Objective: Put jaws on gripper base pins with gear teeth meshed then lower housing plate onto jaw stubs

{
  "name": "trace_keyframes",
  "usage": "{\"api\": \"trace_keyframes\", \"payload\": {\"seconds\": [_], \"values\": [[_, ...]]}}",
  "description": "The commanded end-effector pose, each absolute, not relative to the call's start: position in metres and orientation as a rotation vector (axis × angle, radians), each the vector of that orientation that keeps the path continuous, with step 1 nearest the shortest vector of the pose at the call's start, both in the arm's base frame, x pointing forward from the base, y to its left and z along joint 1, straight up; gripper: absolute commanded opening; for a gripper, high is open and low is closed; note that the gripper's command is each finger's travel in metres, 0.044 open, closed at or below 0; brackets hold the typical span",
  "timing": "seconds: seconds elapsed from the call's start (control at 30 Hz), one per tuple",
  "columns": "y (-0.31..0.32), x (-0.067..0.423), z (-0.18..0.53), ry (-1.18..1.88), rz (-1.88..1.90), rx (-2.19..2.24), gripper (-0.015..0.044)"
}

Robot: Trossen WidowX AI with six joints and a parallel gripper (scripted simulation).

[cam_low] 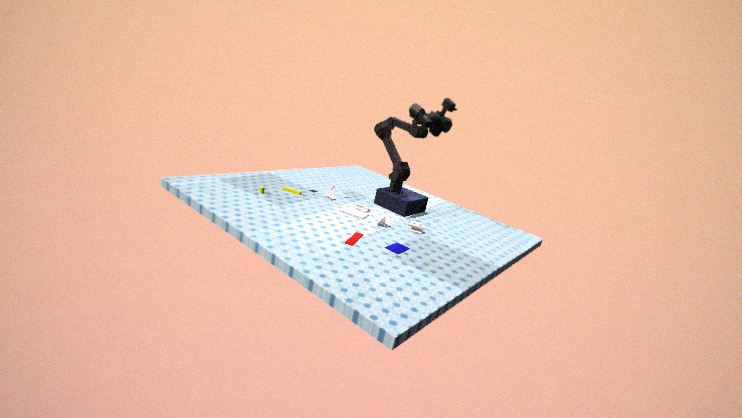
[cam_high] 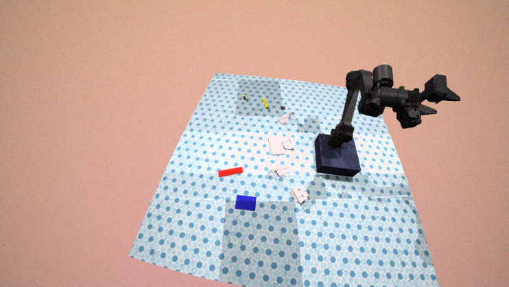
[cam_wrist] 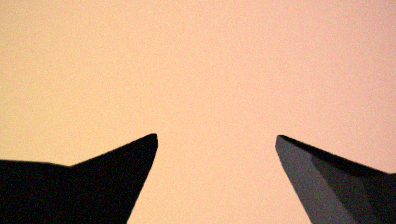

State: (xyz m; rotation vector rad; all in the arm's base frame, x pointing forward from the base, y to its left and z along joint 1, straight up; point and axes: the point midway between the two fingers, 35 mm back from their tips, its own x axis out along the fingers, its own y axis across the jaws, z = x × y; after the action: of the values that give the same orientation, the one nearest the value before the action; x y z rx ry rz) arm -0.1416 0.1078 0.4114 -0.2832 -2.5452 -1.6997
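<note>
My gripper [cam_high: 447,105] [cam_wrist: 215,140] is open and empty, high up beyond the right side of the table, away from all the parts. The white gripper base [cam_high: 276,146] [cam_low: 354,212] appears to be the flat piece with a raised part near the table's middle. One white jaw [cam_high: 284,119] [cam_low: 331,194] lies behind it, apart. The other white jaw [cam_high: 281,171] [cam_low: 383,222] lies in front of it, apart. The white piece with small holes, seemingly the housing plate [cam_high: 300,193] [cam_low: 416,226], lies nearer the front. Pins and gear teeth are too small to tell.
A red bar [cam_high: 230,171] [cam_low: 354,238] and a blue block [cam_high: 245,202] [cam_low: 397,248] lie left of the front parts. A yellow bar [cam_high: 265,103] [cam_low: 292,190], a yellow block [cam_high: 244,96] [cam_low: 261,190] and a small dark piece [cam_high: 282,108] [cam_low: 313,191] lie at the back.
</note>
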Motion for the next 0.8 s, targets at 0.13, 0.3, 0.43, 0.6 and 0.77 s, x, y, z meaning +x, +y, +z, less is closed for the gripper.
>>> {"api": "trace_keyframes", "payload": {"seconds": [0.13, 0.3, 0.43, 0.6, 0.77], "values": [[0.1078, -0.1416, 0.4114, -2.545, -1.7, -0.283, 0.0321], [0.1078, -0.1416, 0.4114, -2.545, -1.7, -0.283, 0.019], [0.1078, -0.1416, 0.4114, -2.545, -1.7, -0.283, 0.0085], [0.1078, -0.1416, 0.4114, -2.545, -1.7, -0.283, 0.0], [0.1078, -0.1416, 0.4114, -2.545, -1.7, -0.283, 0.0]]}}
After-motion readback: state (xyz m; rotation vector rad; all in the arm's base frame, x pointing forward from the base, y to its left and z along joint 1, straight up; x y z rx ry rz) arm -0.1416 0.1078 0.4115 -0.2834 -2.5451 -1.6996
